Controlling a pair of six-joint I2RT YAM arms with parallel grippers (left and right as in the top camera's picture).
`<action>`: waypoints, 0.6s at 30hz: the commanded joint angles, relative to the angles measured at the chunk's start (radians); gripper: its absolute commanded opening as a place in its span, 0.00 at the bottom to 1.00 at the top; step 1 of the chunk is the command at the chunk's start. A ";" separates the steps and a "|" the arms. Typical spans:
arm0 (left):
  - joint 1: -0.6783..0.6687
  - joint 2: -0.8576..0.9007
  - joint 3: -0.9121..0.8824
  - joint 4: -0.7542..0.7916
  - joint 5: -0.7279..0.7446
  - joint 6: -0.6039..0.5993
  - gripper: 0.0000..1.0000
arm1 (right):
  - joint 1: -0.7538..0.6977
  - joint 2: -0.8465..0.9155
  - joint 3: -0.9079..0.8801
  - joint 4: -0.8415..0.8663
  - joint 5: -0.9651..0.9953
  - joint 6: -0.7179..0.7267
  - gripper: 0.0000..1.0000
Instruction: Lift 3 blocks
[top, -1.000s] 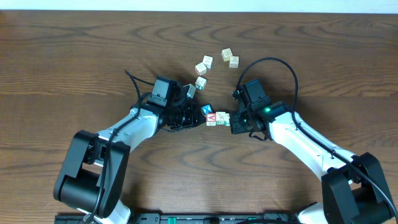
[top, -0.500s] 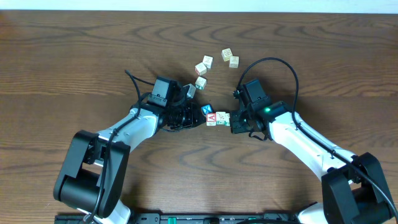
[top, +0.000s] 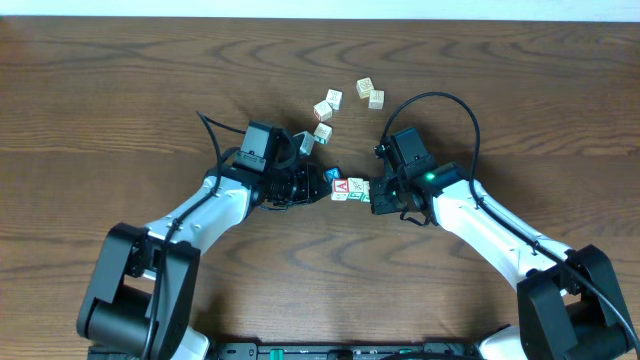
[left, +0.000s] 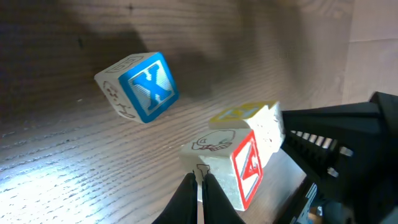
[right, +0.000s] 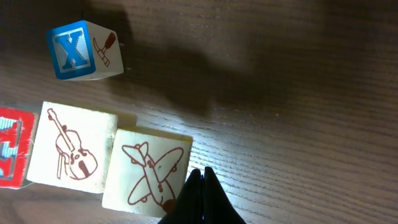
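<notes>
Blocks (top: 352, 190): three in a tight row, pinned end to end between the left gripper (left: 198, 183) and the right gripper (right: 200, 186).

Left end: red "A" block (left: 239, 168). Its line-drawing face sits right against the left fingertips, and the "A" face is turned off to the right of that claw.

Middle: violin block (right: 71, 146), touching the red one.

Right end: airplane block (right: 146, 177), slightly skewed against the violin block. It lies just ahead and left of the right claw's tips, and its near edge looks to touch them.

I read both claws as clenched, fingers pressed together with nothing between them. They bear on the ends of the row with their tips and aren't grasping any block.

I can't tell from any view whether the row is clear of the table (top: 100, 100).

Blue "X" cube (right: 81, 50) stands apart from the row. From the left claw it's ahead and to the left of the tips. From the right claw it's further ahead, past the violin block.

A scatter of pale cubes (top: 323, 110) lies well beyond both claws on the far side of the table, not touching the row.
</notes>
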 joint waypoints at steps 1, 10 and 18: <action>-0.029 -0.021 0.043 -0.002 0.104 0.030 0.07 | 0.031 -0.025 0.016 0.021 -0.163 -0.031 0.01; -0.039 -0.021 0.043 -0.005 0.093 0.034 0.07 | 0.031 -0.027 0.041 0.016 -0.166 -0.038 0.01; -0.039 -0.021 0.043 -0.006 0.093 0.034 0.07 | 0.031 -0.027 0.041 0.014 -0.166 -0.041 0.01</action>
